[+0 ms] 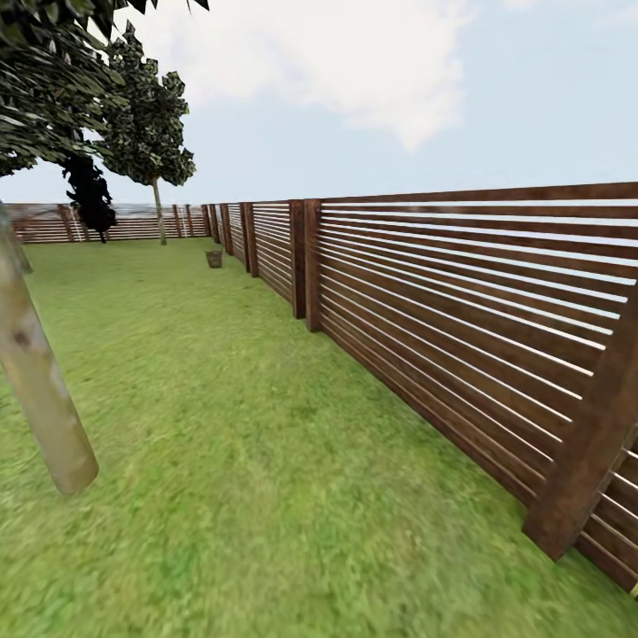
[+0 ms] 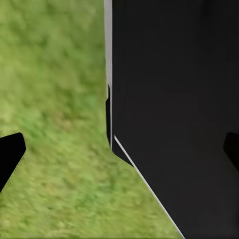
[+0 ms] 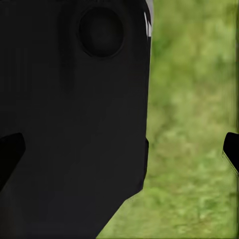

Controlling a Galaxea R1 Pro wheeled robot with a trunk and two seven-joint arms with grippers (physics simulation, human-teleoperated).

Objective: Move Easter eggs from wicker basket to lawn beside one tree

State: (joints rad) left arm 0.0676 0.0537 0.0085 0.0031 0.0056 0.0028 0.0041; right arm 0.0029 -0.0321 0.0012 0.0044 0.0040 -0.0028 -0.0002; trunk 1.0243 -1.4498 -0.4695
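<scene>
Outdoors, the lawn (image 1: 230, 461) is stretching along one slatted fence (image 1: 461, 301), one wicker basket (image 1: 213, 258) sitting far off. Both end effectors are hanging spread apart, holding nothing.

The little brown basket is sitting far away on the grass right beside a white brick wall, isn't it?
Not quite. The basket does sit far off on the grass, but it is beside a brown slatted wooden fence, not a white brick wall. The head view shows it.
</scene>
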